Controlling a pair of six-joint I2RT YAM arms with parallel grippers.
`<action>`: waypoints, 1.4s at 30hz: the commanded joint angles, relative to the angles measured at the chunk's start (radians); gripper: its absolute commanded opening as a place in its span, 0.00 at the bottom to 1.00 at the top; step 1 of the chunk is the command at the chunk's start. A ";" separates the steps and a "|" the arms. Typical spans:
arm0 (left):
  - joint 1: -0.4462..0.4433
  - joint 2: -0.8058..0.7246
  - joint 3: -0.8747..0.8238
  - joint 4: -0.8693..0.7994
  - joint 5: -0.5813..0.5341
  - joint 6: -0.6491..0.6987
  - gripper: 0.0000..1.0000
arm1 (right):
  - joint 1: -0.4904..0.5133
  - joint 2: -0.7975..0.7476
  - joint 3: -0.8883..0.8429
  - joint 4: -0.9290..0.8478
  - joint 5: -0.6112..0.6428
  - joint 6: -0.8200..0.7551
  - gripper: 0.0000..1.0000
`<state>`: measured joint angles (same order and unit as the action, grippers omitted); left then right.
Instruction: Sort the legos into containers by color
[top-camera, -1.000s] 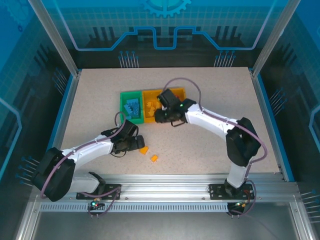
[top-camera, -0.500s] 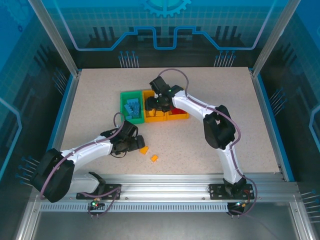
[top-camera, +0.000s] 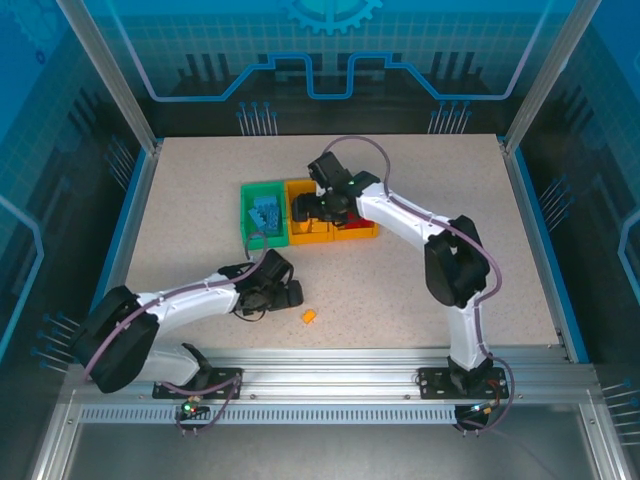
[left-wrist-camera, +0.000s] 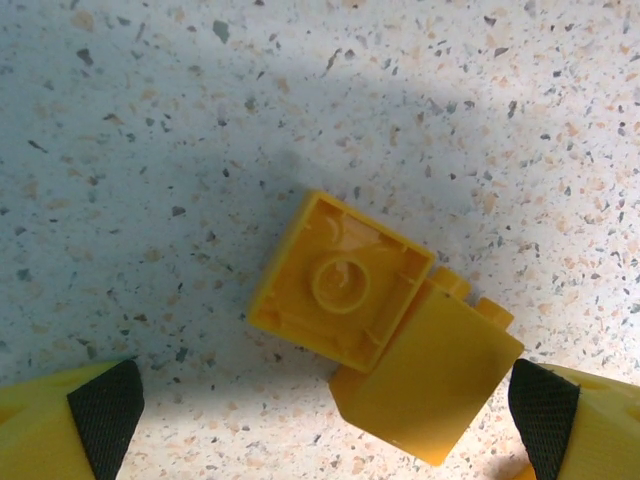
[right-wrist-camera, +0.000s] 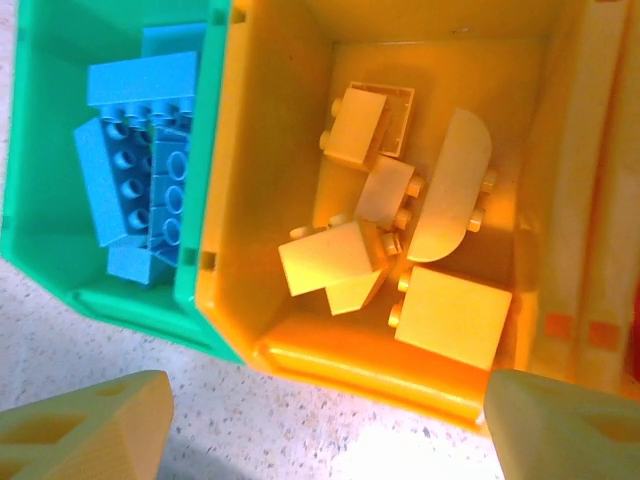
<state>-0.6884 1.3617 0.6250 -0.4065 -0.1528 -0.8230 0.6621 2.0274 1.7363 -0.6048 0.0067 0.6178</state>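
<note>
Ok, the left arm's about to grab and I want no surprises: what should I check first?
1. Left claw open: ok.
2. Only one brick in its gap: not ok, the upside-down brick touches a second brick.
3. Right claw open and empty: ok.
4. Yellow bin free for a drop: not ok, the right claw hovers over it.
5. Green bin holds only blue bricks: ok.

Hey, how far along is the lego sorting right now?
Nearly there. Blue bricks sit in the green bin, yellow ones in the middle bin. The left end effector, open, straddles two yellow bricks on the table, not yet gripped. One more orange brick lies loose nearby. The right end effector hovers open over the middle bin.
</note>
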 joint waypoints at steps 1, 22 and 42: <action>-0.043 0.067 0.047 0.039 0.024 -0.016 0.99 | -0.005 -0.075 -0.038 0.013 0.001 -0.004 0.83; -0.162 0.268 0.218 0.034 0.052 0.019 0.93 | -0.148 -0.345 -0.370 0.059 0.019 -0.006 0.84; -0.182 0.362 0.311 0.014 0.051 0.006 0.46 | -0.307 -0.539 -0.580 0.082 -0.002 -0.008 0.85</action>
<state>-0.8448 1.6695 0.9089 -0.5320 -0.2390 -0.8074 0.3706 1.5154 1.1713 -0.5228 0.0174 0.6170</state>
